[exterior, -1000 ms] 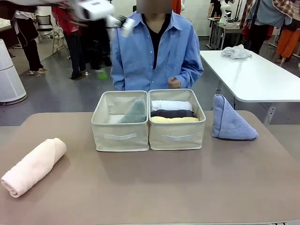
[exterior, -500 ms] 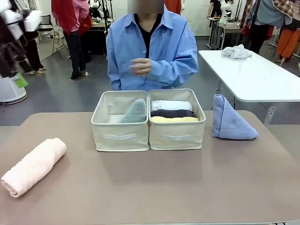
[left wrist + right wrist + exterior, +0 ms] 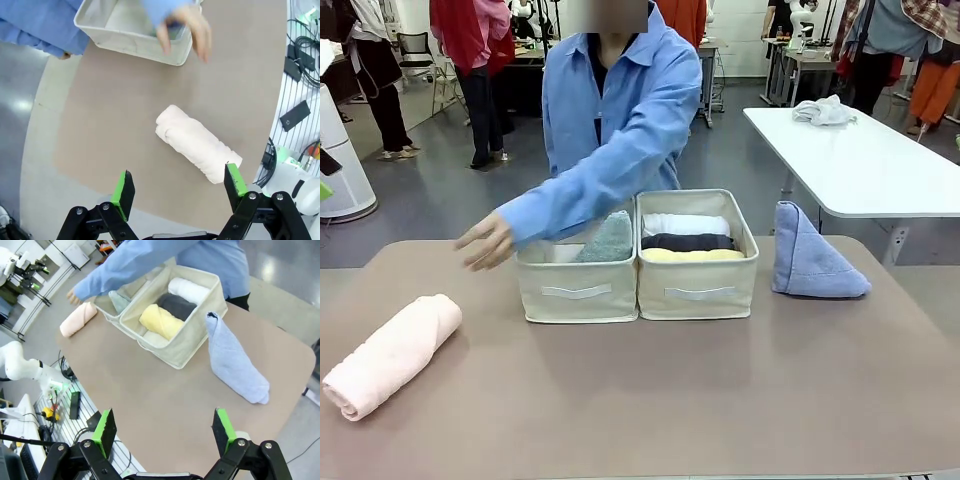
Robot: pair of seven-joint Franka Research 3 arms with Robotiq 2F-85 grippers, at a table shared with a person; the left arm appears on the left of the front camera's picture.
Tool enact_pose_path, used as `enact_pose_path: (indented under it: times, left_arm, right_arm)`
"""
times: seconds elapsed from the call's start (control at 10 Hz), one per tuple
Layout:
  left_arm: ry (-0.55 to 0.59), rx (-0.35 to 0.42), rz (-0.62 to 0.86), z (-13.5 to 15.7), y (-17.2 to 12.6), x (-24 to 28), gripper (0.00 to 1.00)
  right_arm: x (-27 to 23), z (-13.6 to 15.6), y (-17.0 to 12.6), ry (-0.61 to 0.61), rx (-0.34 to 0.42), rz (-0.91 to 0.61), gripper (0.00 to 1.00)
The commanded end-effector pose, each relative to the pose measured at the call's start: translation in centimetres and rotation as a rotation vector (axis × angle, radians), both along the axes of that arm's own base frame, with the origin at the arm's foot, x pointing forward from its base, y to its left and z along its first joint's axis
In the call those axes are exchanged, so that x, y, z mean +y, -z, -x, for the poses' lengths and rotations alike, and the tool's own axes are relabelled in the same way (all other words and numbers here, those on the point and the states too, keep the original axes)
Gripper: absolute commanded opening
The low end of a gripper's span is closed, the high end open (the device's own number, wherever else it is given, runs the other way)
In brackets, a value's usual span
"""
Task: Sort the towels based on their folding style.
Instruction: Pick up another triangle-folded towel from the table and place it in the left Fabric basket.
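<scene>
Altogether four rolls (image 3: 392,355), two triangle folds (image 3: 810,258) (one seemingly green).

Bright, even light — person's hand (image 3: 185,27) motion-blurred.

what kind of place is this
Probably a robotics lab or shared workshop hall: a white work table stands behind, people stand on the open grey floor, and cables and electronics lie beside the brown table.

Nothing readable is showing: no lettering, brand, number or sign is appearing legibly on any surface in these views.
</scene>
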State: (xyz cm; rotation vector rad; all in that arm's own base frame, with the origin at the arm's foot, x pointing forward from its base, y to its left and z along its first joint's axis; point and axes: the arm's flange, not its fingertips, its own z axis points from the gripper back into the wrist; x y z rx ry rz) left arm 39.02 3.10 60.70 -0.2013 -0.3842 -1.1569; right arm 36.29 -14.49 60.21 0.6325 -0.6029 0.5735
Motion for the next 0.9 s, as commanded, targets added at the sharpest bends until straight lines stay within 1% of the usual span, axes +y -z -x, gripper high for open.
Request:
enact_pose_path:
  times: [0.0, 0.4, 0.5, 0.6, 0.7, 0.8]
  left_arm:
    - [0.010, -0.015, -0.008, 0.5, -0.8, -0.4, 0.93]
    - [0.010, -0.017, -0.005, 0.3, -0.7, -0.5, 0.93]
    - [0.085, -0.027, 0.169, 0.0, -1.9, 1.9, 0.93]
    - [0.144, -0.026, 0.338, 0.4, -2.4, 5.0, 0.93]
    - [0.225, -0.030, 0.483, 1.0, -2.9, 8.7, 0.93]
    - [0.249, -0.058, 0.588, 1.4, -2.9, 11.5, 0.93]
  right_arm:
    - [0.1, 0.0, 0.1, -0.007, -0.009, -0.011, 1.00]
    - [0.1, 0.0, 0.1, -0.007, -0.009, -0.011, 1.00]
    - [0.1, 0.0, 0.1, -0.007, -0.009, -0.011, 1.00]
    - [0.1, 0.0, 0.1, -0.007, -0.009, -0.011, 1.00]
    - [0.1, 0.0, 0.1, -0.007, -0.009, -0.011, 1.00]
    - [0.1, 0.0, 0.1, -0.007, -0.009, -0.011, 1.00]
